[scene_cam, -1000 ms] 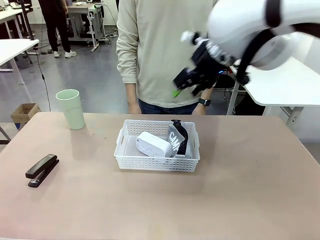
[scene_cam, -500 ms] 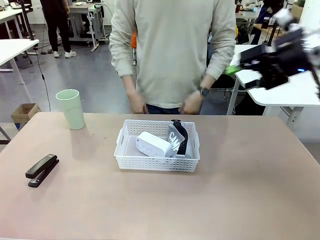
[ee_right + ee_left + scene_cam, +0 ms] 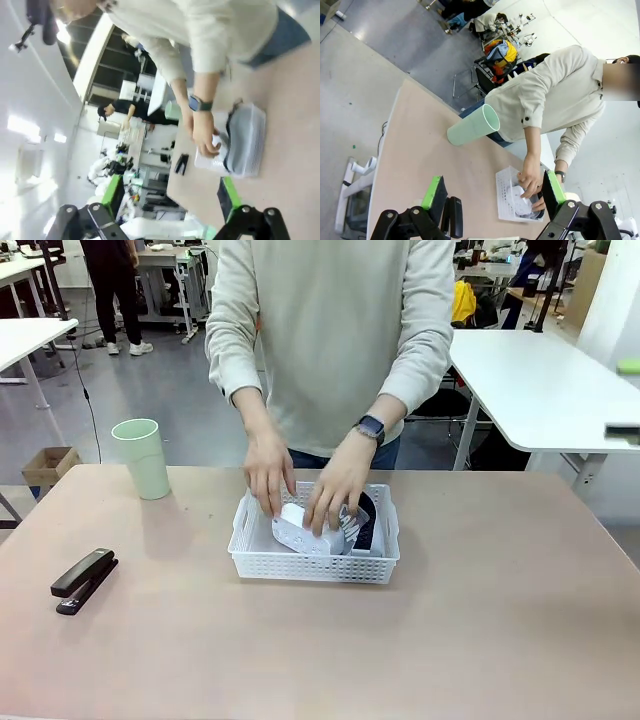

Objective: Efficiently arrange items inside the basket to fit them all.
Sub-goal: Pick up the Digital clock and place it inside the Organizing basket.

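- Front view has the best look at the basket (image 3: 313,565). It sits mid-table with both of the person's hands down in it. The hand with the watch (image 3: 335,498) and the other hand (image 3: 268,475) are both on the white box (image 3: 298,530).
- The grey pouch (image 3: 362,525) stands on edge right beside the box, at the basket's right end.
- Same view: the pale green cup (image 3: 140,457) is upright at the far left. The stapler (image 3: 84,580) lies nearer the left front. Both are outside the basket and well apart.
- Left wrist view is rolled over, looking down from high above the table's cup end. The left gripper (image 3: 492,192) is spread wide with nothing between its pads.
- Right wrist view is blurry and tilted. The right gripper (image 3: 170,197) is also wide apart and empty, up in the air, looking toward the person's arms over the basket.
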You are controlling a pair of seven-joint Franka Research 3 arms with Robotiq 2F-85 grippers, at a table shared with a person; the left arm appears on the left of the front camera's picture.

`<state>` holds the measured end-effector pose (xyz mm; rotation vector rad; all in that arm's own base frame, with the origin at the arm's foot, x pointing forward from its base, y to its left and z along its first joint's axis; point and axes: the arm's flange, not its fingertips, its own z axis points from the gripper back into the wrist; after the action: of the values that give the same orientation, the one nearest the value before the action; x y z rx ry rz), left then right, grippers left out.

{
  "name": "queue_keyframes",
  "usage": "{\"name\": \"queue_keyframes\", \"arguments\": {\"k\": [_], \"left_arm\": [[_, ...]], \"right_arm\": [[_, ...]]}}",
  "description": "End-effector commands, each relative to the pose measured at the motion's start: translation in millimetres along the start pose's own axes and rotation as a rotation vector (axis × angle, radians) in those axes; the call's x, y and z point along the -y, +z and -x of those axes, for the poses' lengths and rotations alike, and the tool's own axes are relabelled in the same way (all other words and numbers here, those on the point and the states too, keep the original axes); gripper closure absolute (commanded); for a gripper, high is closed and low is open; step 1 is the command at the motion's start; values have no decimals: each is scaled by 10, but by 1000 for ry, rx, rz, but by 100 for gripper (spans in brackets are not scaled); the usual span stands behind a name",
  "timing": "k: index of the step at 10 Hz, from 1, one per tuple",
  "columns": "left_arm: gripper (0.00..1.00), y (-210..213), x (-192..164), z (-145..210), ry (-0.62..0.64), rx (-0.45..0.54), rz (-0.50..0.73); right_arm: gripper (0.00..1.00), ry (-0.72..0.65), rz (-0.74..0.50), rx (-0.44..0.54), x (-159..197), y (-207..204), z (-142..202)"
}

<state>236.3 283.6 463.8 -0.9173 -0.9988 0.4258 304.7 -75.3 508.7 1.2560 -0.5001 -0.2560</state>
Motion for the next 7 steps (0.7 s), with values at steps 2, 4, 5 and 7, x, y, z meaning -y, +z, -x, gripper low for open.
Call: {"name": "queue_keyframes", "arguments": {"k": [2,4,5,7], "left_arm": [[0,-9,-15,-1,-23,15,20],[0,-9,-15,-1,-23,15,20],[0,-9,-15,-1,-23,15,20],[0,-9,-15,-1,-23,15,20]], "right_arm": [[0,-9,56,-233,968,-28,804],[0,-19,60,-202,1137,-168,715],[0,-85,32,-209,841,109,118],[0,-85,32,-209,841,109,118]]}}
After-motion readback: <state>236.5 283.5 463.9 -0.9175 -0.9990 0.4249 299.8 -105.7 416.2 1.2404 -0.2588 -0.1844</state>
